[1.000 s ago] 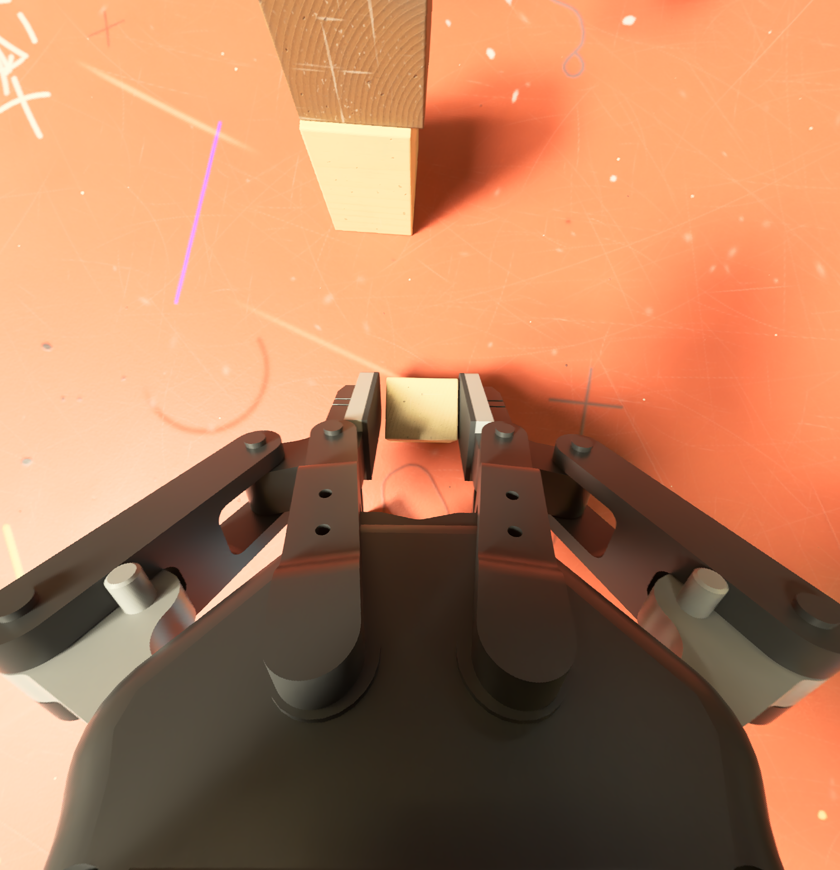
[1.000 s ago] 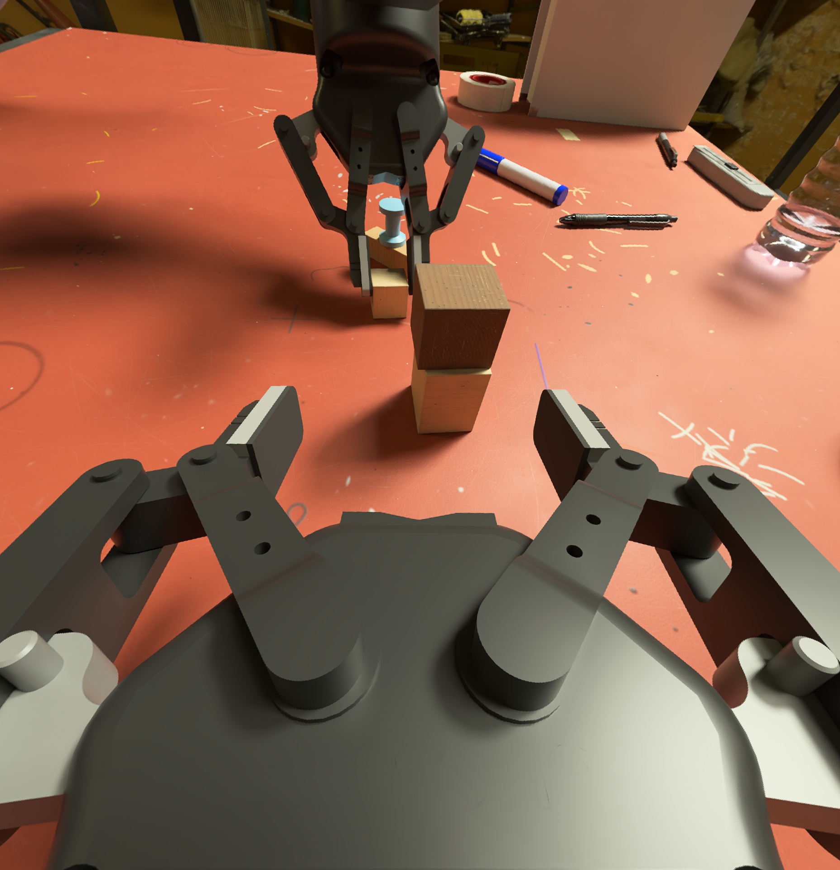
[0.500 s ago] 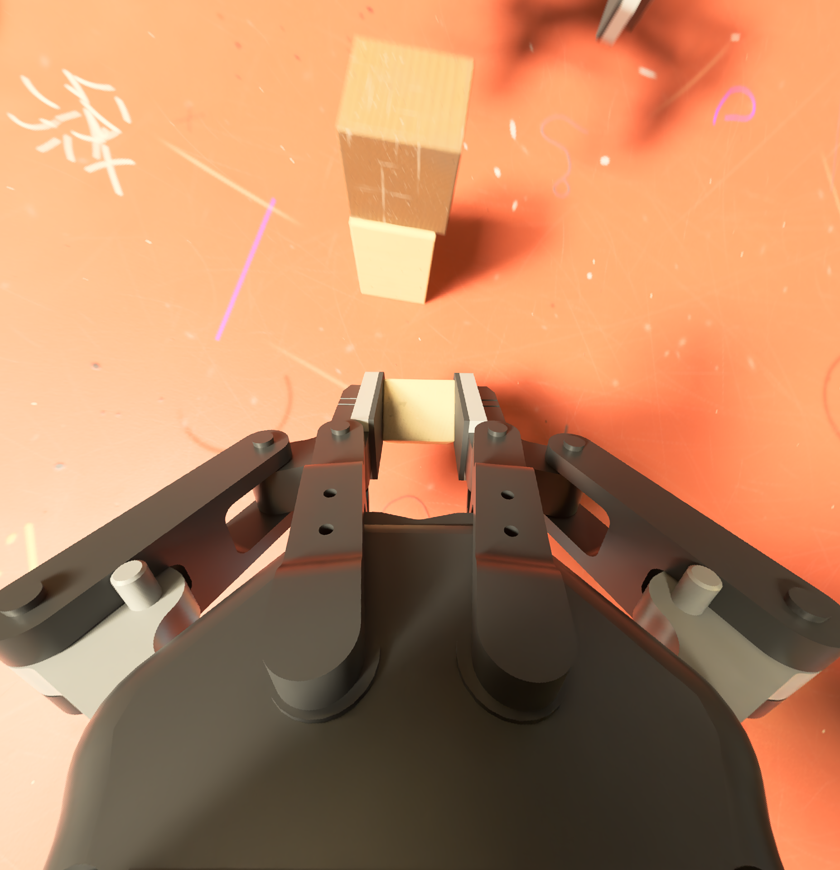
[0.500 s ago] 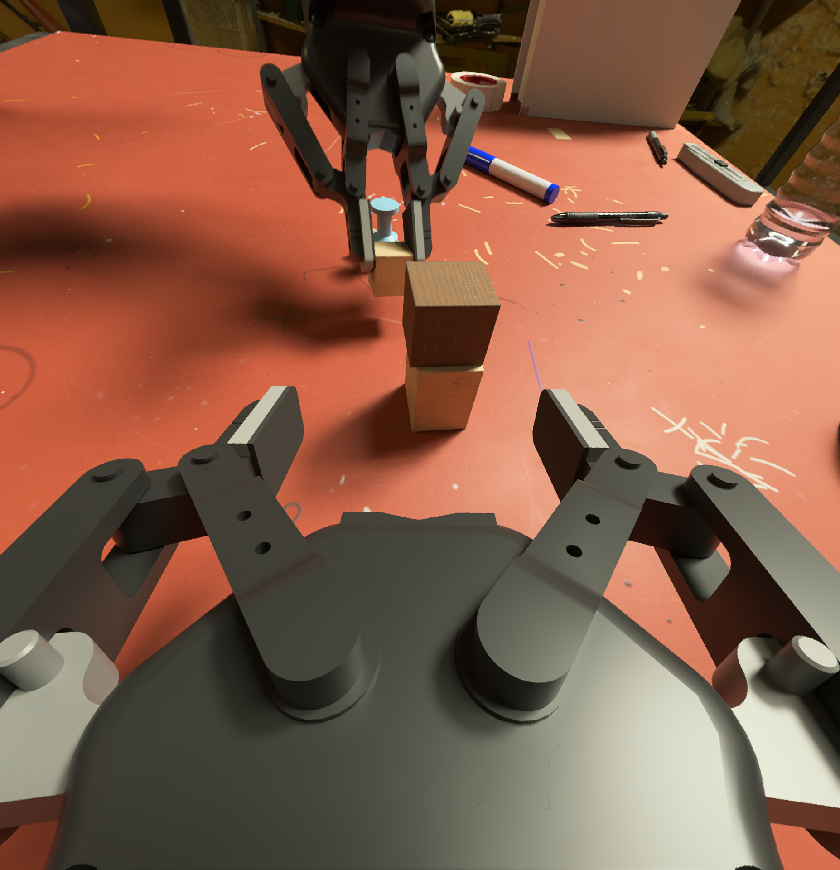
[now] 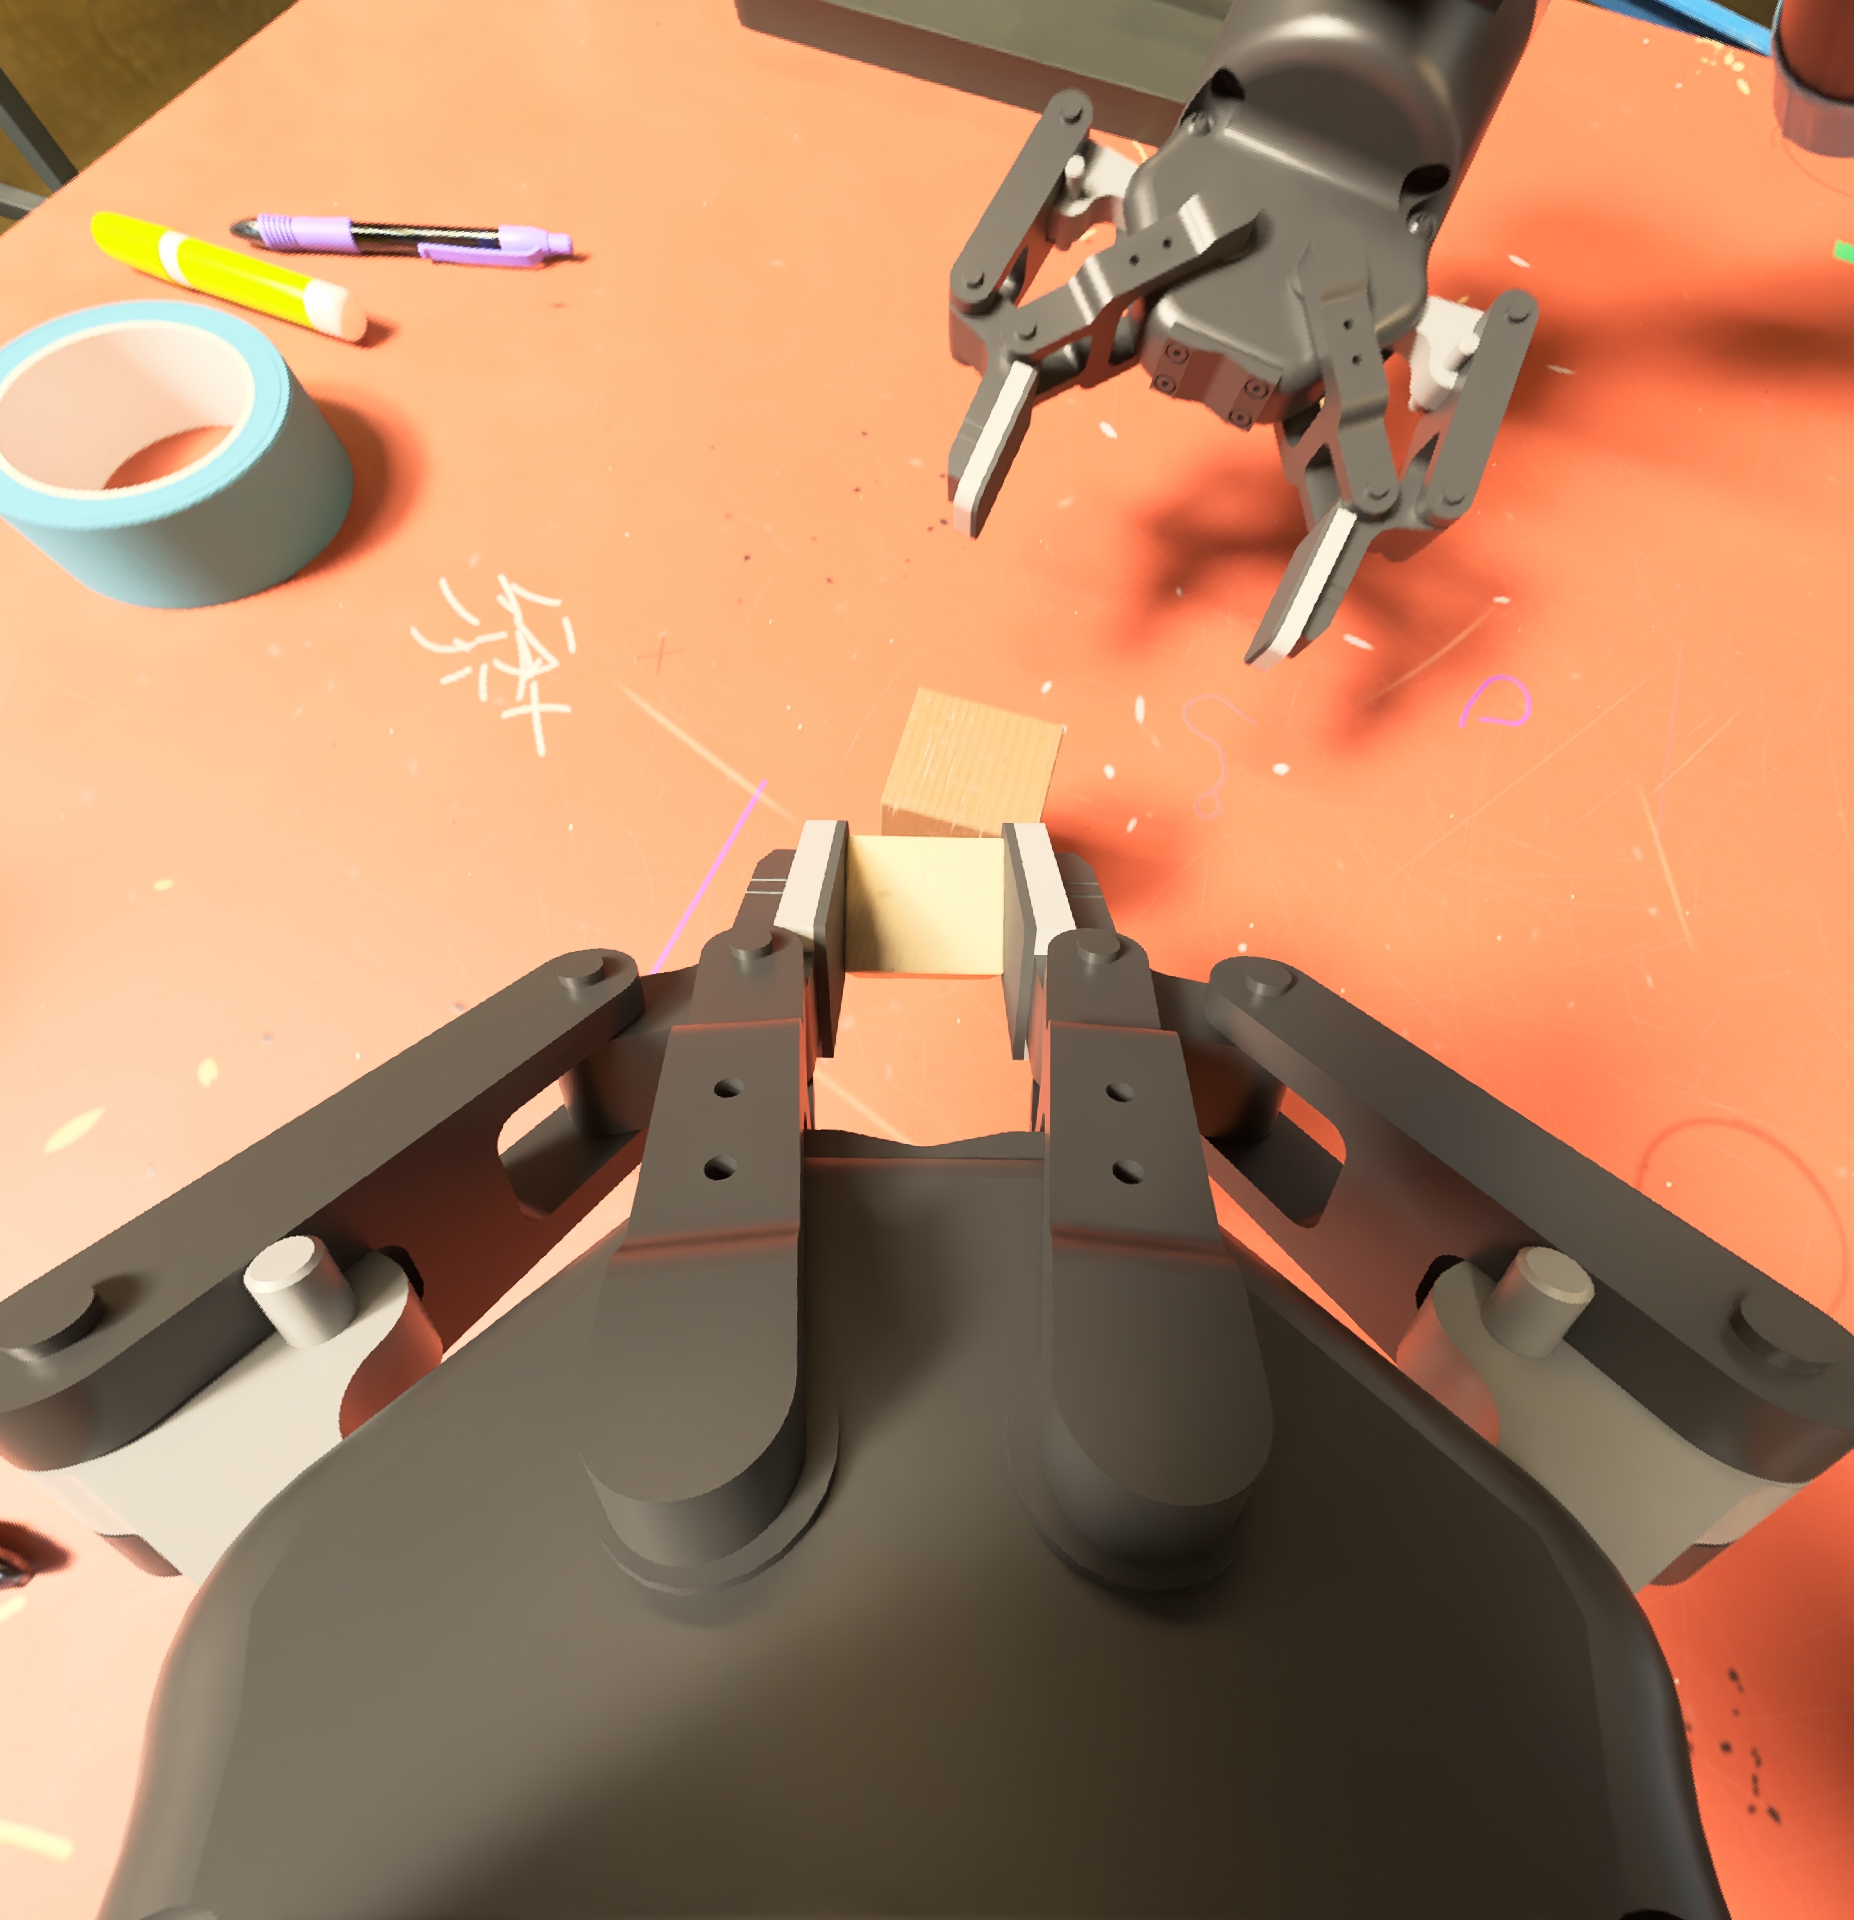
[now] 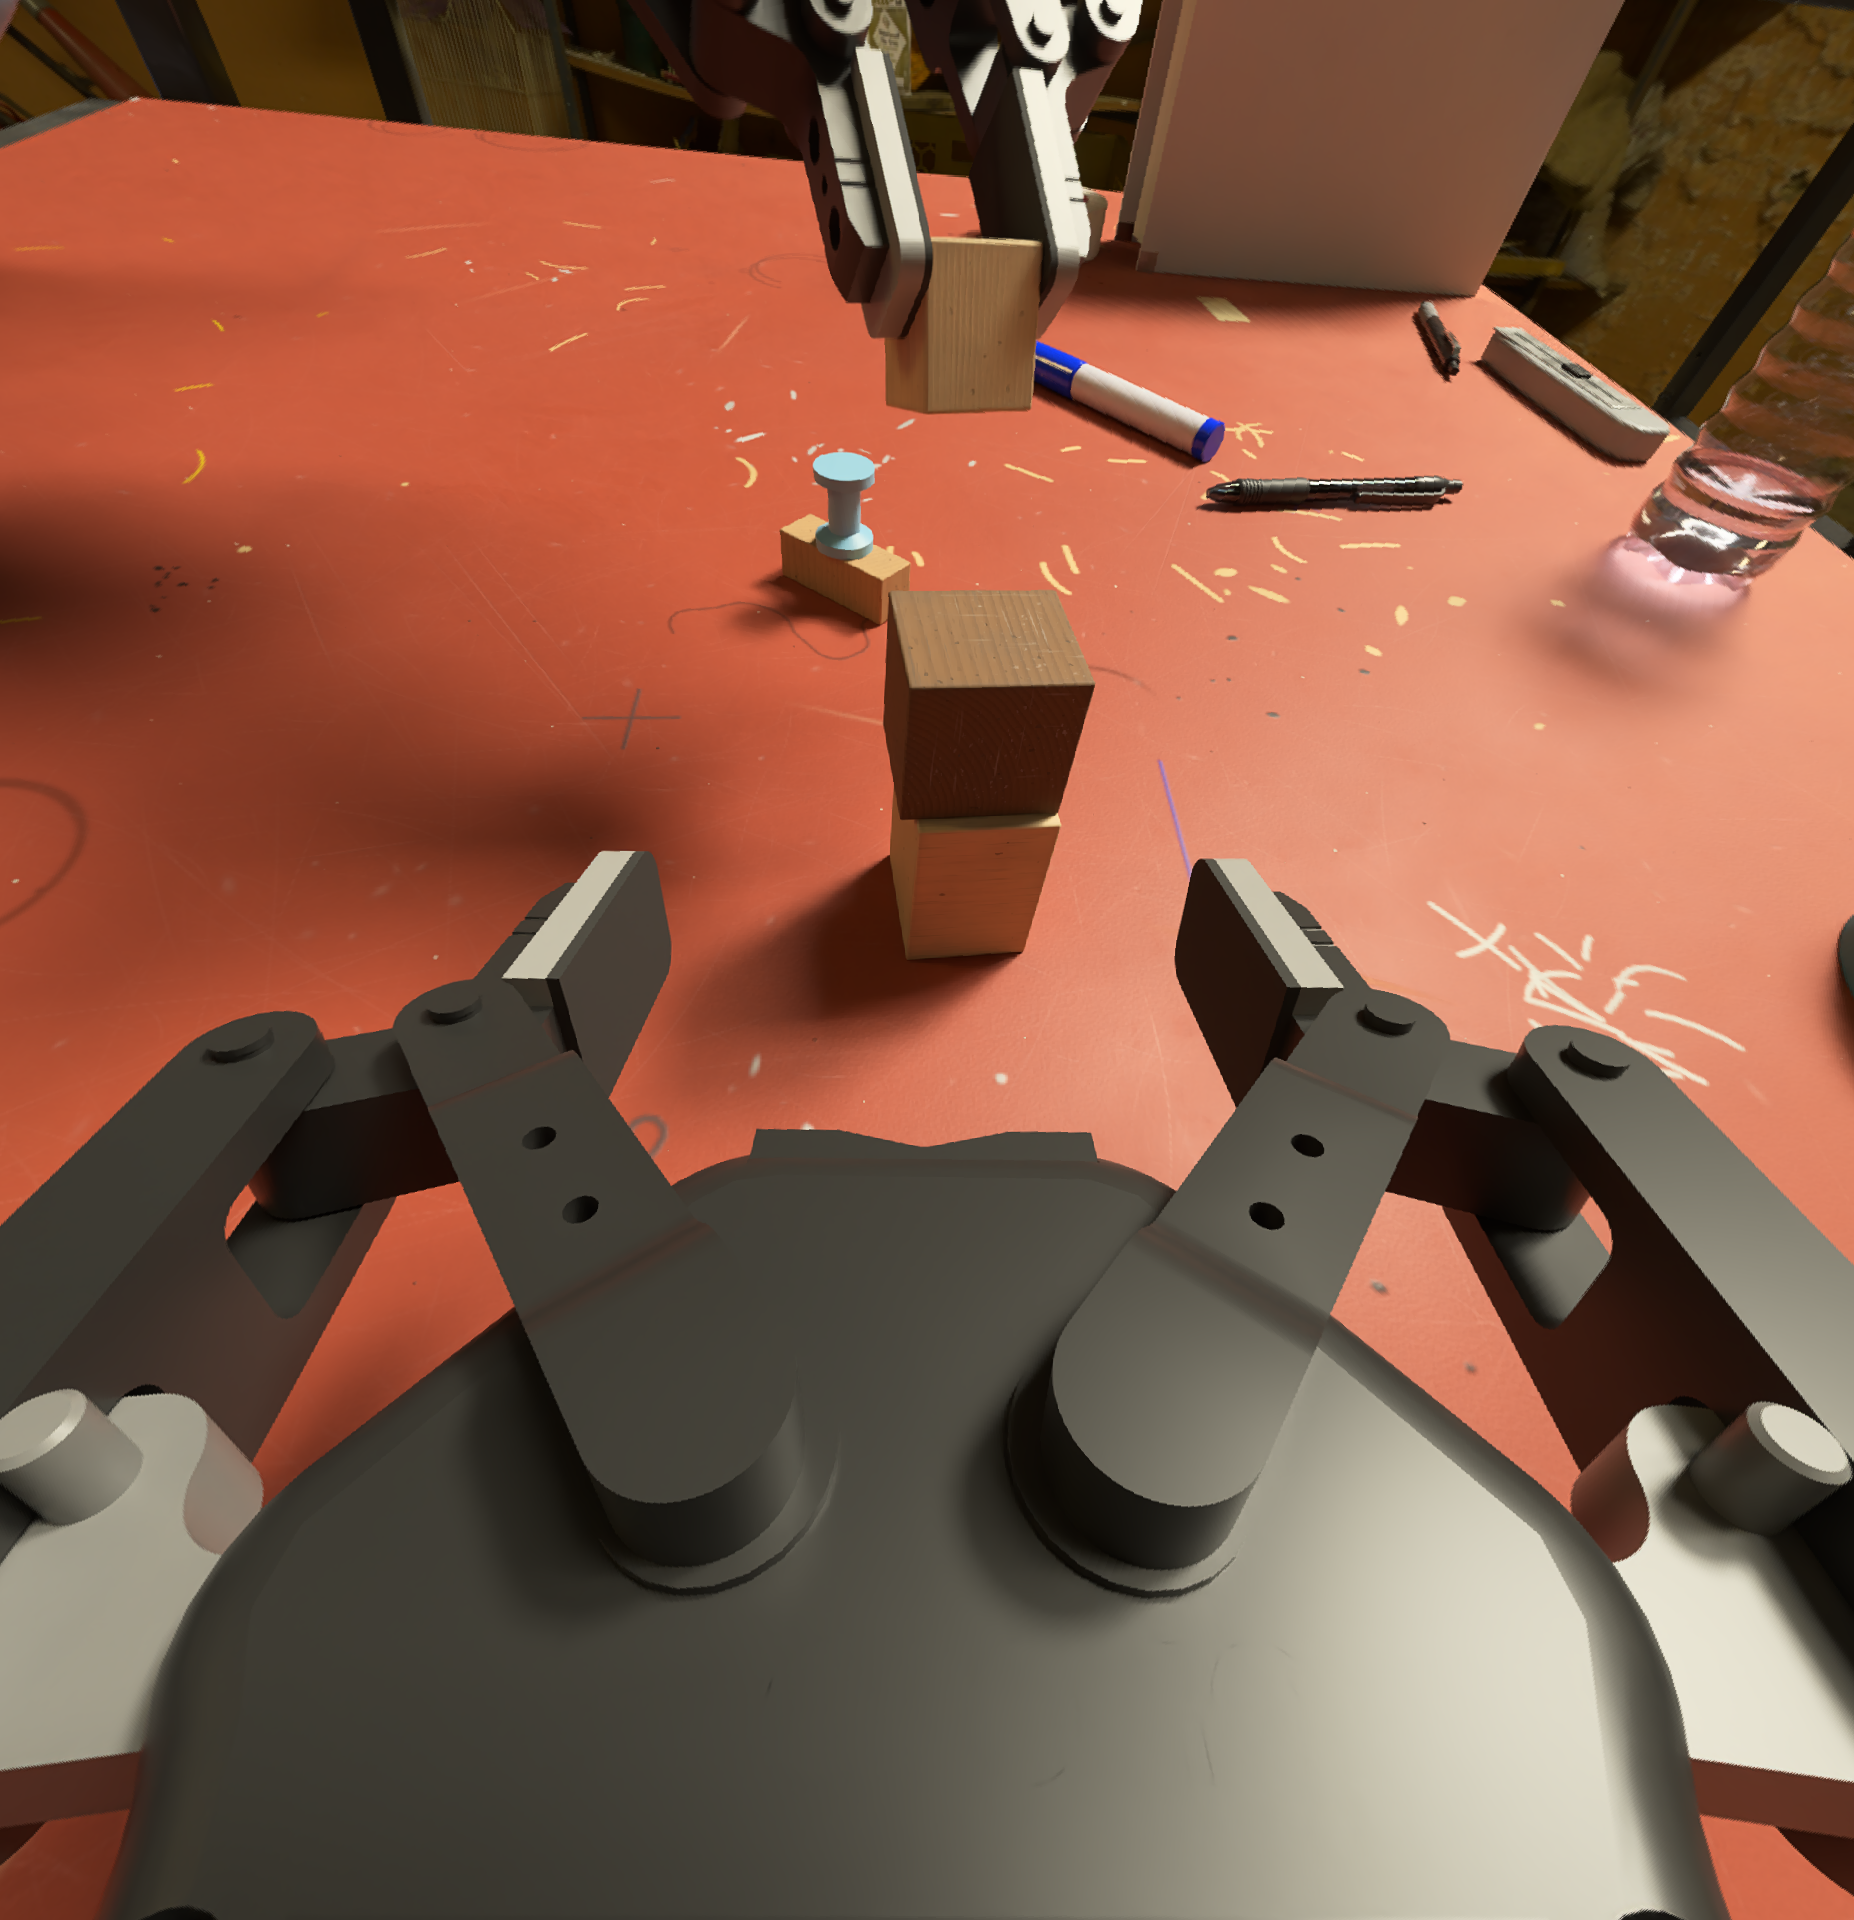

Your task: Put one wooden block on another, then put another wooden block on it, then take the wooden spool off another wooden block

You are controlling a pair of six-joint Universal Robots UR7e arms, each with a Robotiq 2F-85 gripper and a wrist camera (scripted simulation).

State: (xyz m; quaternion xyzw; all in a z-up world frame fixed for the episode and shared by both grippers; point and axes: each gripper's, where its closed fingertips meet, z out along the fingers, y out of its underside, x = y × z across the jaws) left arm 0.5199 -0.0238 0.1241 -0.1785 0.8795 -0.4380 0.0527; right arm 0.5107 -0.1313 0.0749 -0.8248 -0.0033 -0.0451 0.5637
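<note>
Plainly, my left gripper (image 5: 923,902) is clamped on a pale square wooden block (image 5: 923,904), which my right wrist view shows hanging in the air (image 6: 962,324) well above the red scratched table (image 6: 383,436), its top hidden between the fingers. That same view gives what the left one cannot: the whole stack, a dark brown wooden cube (image 6: 985,701) resting on a light tan wooden cube (image 6: 970,883), and behind it a light blue spool (image 6: 843,506) standing upright on a small flat wooden block (image 6: 845,569). From the left wrist I see only the top face of the stack (image 5: 973,764), just beyond the block I hold; the lower cube, the spool and its block are out of sight there. My right gripper (image 6: 923,935) stands wide apart and empty, near the stack but not touching it, and it shows again from the left wrist (image 5: 1136,566). Only the left view catches the light blue roll of tape (image 5: 164,457) and the yellow marker (image 5: 227,275); only the right shows the blue-capped white marker (image 6: 1131,400), partly covered by the held block
</note>
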